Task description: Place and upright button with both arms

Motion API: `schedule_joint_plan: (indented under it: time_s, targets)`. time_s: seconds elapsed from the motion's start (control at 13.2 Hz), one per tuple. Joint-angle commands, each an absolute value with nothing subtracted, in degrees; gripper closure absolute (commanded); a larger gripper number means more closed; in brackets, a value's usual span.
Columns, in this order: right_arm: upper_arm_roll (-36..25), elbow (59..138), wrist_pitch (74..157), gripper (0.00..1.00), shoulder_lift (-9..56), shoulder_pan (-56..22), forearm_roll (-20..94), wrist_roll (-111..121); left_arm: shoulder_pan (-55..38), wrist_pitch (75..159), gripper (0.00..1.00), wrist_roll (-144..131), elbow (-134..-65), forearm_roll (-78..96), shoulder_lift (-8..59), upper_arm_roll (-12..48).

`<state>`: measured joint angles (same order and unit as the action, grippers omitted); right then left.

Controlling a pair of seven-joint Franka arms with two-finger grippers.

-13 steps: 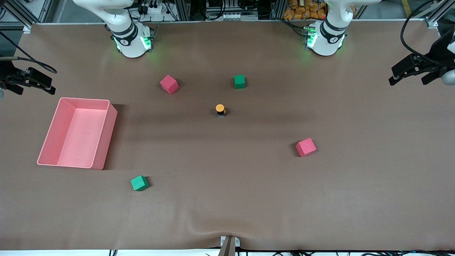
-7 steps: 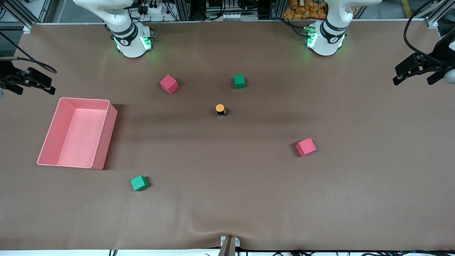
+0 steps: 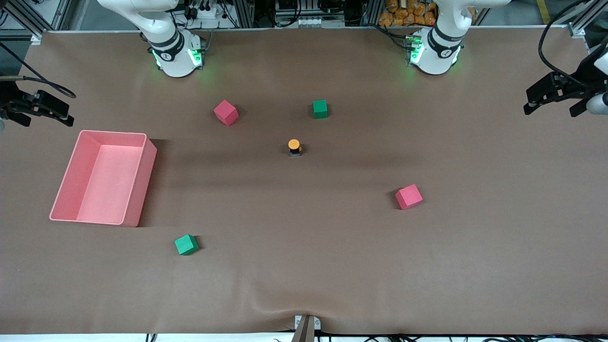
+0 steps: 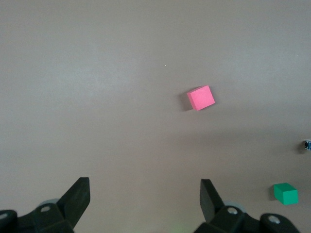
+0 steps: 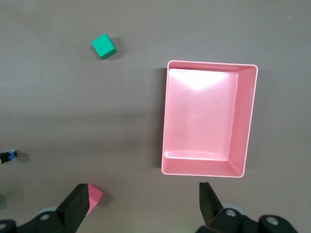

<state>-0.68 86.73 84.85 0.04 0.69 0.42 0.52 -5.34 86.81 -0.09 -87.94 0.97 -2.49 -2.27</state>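
The button (image 3: 294,146) stands upright at the table's middle, orange cap on top of its black body. Only slivers of it show at the edges of the left wrist view (image 4: 307,144) and the right wrist view (image 5: 8,156). My left gripper (image 3: 550,110) hangs open over the left arm's end of the table, far from the button. In its own view the left gripper (image 4: 144,190) has nothing but bare mat between its fingers. My right gripper (image 3: 46,122) hangs open over the right arm's end, empty in its own view (image 5: 141,191).
A pink bin (image 3: 142,190) lies below the right gripper, also shown as the bin (image 5: 211,63). Red cubes (image 3: 226,112) (image 3: 408,196) and green cubes (image 3: 320,109) (image 3: 186,244) lie around the button. The wrist views show a red cube (image 4: 201,97), green cube (image 4: 285,193), green cube (image 5: 104,46) and red cube (image 5: 93,196).
The left gripper has drifted slightly outward toward its end of the table. The right arm, the button and the cubes have not moved.
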Motion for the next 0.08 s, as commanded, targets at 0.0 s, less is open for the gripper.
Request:
schedule_joint_plan:
  time_s: [0.0]
  targets:
    - [-0.5, 88.1, 84.9, 0.00, -1.4, 1.0, -0.1, 0.3, -5.4, 86.7, 0.00, -0.2, -87.5, 0.0, -2.4, -2.5]
